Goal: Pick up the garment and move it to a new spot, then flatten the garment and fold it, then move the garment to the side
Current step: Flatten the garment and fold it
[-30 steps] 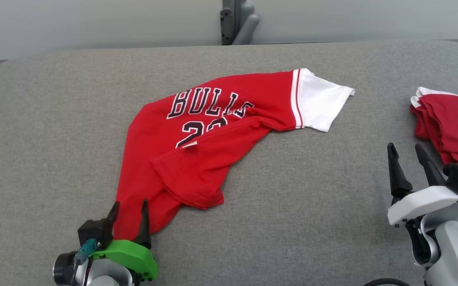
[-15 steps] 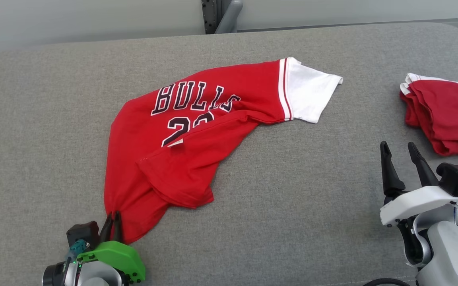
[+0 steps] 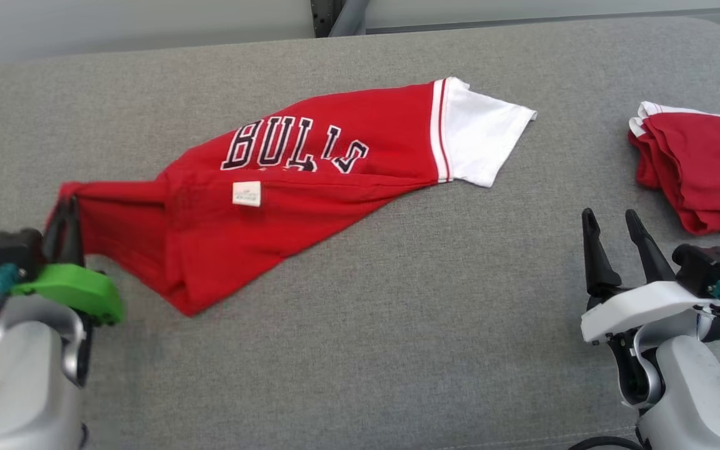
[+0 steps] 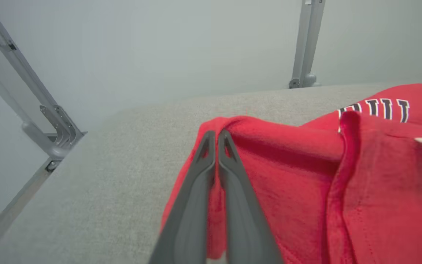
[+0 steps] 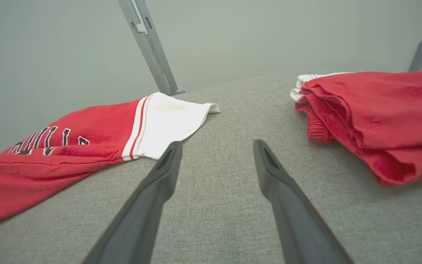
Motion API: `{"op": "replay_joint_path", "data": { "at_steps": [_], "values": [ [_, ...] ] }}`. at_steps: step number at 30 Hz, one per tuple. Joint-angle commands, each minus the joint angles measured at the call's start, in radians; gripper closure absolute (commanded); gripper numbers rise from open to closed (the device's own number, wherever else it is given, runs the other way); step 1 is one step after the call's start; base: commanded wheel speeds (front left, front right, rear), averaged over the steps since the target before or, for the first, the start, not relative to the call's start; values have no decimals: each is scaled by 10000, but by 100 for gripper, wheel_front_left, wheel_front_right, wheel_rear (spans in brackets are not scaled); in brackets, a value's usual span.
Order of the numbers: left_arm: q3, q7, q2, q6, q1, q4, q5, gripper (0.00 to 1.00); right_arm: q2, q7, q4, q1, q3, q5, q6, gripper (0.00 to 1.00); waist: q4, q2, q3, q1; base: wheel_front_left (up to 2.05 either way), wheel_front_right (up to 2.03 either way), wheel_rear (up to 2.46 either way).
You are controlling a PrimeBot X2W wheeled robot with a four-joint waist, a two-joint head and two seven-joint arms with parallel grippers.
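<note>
The garment (image 3: 310, 181) is a red jersey with a white sleeve and dark "BULLS" lettering, lying crumpled across the grey padded table (image 3: 397, 312). Its lower corner is stretched out toward the left. My left gripper (image 3: 67, 209) is shut on that red corner at the left side of the table; in the left wrist view the left gripper (image 4: 216, 136) has its fingers pressed together with the garment (image 4: 306, 176) bunched around them. My right gripper (image 3: 610, 222) stands open at the lower right, apart from the garment (image 5: 68, 146); in the right wrist view the right gripper (image 5: 216, 146) has only grey table between its fingers.
A second red garment with white trim (image 3: 704, 172) lies folded in a heap at the table's right edge, close to my right gripper, and shows as a red heap (image 5: 376, 117) in the right wrist view. Grey metal frame posts (image 4: 306, 44) stand behind the table.
My left gripper closed on the garment's lower corner and pulled it up and to the left, stretching the fabric out. The head camera tilted down. The right gripper stayed open.
</note>
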Motion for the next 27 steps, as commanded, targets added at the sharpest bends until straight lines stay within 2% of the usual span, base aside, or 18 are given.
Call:
{"op": "replay_joint_path", "data": {
  "at_steps": [1,6,9,10,11,14,18,21,22,27],
  "values": [
    [-48,5,378,-92,-443,108,237,100,71,-24,-74,-122,59,-36,-9,0,-201,0,192,0,0,0,0],
    [-292,98,1764,-359,-2102,1138,698,100,169,-24,-133,-333,164,-3,-9,0,-684,0,604,0,0,0,0],
    [-307,337,2152,-499,-2832,1826,504,100,208,-24,-60,-413,195,42,-9,0,-923,0,848,0,0,0,0],
    [-179,343,2318,-494,-3048,2038,393,65,206,-24,-28,-432,198,48,-9,0,-989,0,931,0,0,0,0],
    [-76,333,2449,-516,-3233,2261,254,0,221,-24,-6,-460,207,55,-9,0,-1045,0,999,0,0,0,0],
    [-51,211,2475,-578,-3456,2736,118,0,259,-24,-5,-479,153,77,-9,0,-1121,0,1091,0,0,0,0],
    [53,20,2103,-626,-3155,2887,-327,0,268,-24,-20,-339,-62,45,-7,0,-928,0,1052,0,0,0,0],
    [60,-7,1531,-670,-2761,2381,-627,0,263,-24,-15,-239,-147,13,-7,0,-629,0,916,0,0,0,0],
    [-37,-3,1168,-675,-2340,1863,-775,0,262,-24,-9,-245,-125,23,-7,0,-441,0,830,0,0,0,0],
    [-1010,-5,385,-682,-1387,765,-1696,0,363,-24,86,-331,94,56,-7,0,-154,0,680,0,0,0,0]
  ]
}}
